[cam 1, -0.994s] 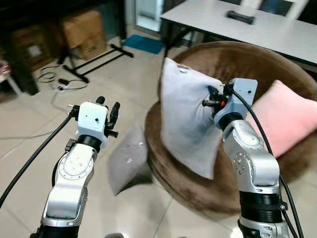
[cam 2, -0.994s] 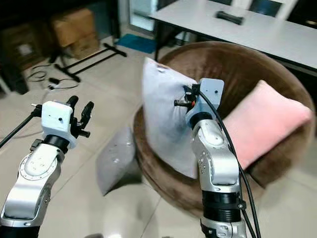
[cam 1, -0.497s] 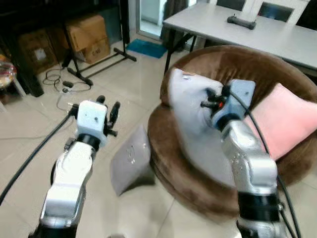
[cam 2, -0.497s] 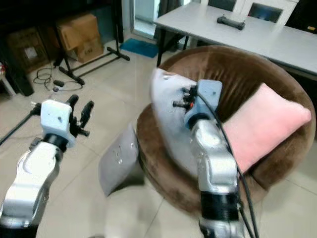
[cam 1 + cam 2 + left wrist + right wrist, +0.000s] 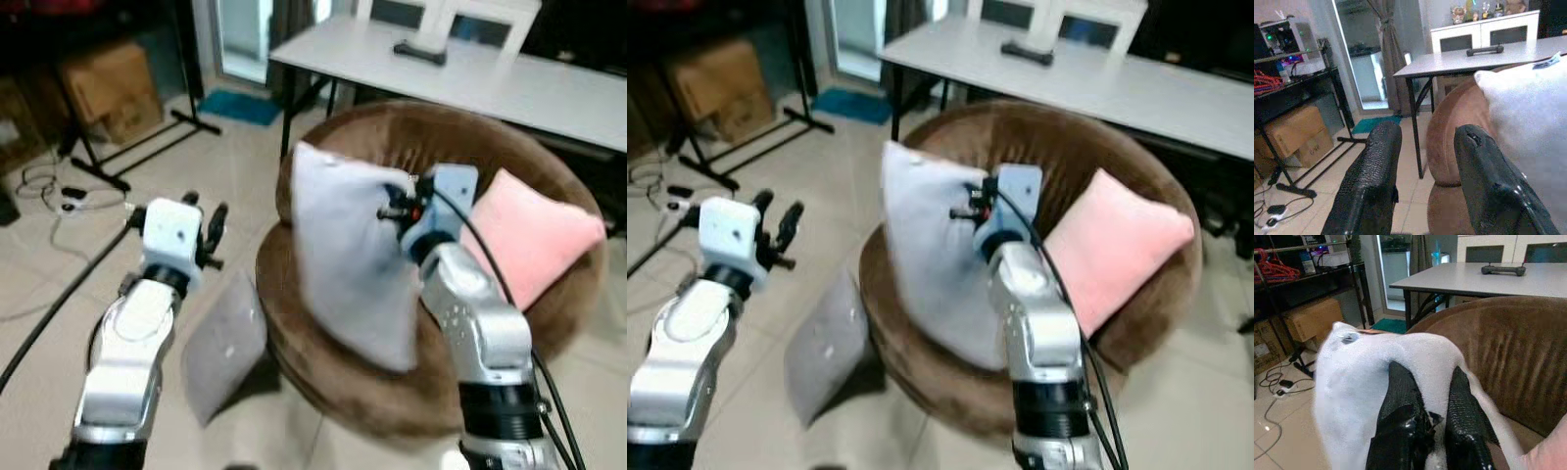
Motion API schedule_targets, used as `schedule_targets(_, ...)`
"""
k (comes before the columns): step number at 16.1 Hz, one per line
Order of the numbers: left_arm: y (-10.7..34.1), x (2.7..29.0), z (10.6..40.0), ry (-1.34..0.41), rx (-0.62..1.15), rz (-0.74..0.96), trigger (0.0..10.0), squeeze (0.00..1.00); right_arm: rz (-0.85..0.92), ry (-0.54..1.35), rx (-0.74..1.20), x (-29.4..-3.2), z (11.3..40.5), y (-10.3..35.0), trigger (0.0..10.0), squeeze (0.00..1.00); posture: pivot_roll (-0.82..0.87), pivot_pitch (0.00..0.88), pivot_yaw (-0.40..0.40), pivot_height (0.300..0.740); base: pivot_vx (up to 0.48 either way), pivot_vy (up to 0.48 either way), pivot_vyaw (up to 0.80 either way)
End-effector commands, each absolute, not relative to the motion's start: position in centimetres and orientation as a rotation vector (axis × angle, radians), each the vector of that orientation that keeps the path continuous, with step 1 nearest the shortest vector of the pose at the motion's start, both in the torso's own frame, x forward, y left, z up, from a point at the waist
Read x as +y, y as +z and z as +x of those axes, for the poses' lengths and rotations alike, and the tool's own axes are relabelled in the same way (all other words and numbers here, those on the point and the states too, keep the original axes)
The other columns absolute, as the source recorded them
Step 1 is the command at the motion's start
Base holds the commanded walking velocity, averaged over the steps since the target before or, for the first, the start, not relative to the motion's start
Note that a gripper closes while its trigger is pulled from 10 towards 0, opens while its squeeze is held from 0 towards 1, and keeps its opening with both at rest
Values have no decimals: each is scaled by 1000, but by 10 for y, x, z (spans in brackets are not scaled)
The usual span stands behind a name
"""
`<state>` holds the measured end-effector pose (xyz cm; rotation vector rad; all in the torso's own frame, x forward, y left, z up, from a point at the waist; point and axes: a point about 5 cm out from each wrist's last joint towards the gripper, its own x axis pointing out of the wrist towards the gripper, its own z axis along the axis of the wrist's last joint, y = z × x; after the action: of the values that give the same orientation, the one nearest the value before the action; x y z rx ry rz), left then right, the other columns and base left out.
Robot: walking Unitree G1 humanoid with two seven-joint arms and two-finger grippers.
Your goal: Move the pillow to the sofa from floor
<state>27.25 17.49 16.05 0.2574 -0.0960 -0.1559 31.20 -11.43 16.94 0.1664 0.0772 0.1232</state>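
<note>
Right gripper (image 5: 1422, 423) pinches the grey pillow (image 5: 343, 259), held upright over the round brown sofa (image 5: 431, 392), beside a pink cushion (image 5: 534, 235); left gripper (image 5: 1420, 181) spread, empty, raised over floor near second grey pillow (image 5: 223, 354) leaning against sofa base.

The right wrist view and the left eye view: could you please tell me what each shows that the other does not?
Right wrist alone: red hangers on a dark shelf. Left eye alone: the left pincer, open and empty, a second grey pillow leaning on the floor, and the whole pink pillow. Both: the right pincer pinching the white pillow over the brown sofa, and the table.
</note>
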Motion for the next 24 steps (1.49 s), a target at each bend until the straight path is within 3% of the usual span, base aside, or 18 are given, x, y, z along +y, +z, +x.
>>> schedule_targets(1,164,164,274,-194,-117,250,10000,0,157,71,18,-130,314,180,10000,0,78,0,-52,740,300,0,0)
schedule_targets(4,164,164,274,-198,-117,251,10000,0,154,76,23,-129,314,179,10000,0,79,0,-53,740,299,0,-533)
schedule_targets(17,159,163,273,-217,-99,292,10000,0,137,145,41,-121,314,177,10000,0,90,0,-59,740,239,0,0)
schedule_targets(24,155,170,266,-290,-56,355,10000,0,167,229,167,-88,326,174,10000,0,91,0,-6,740,0,0,0)
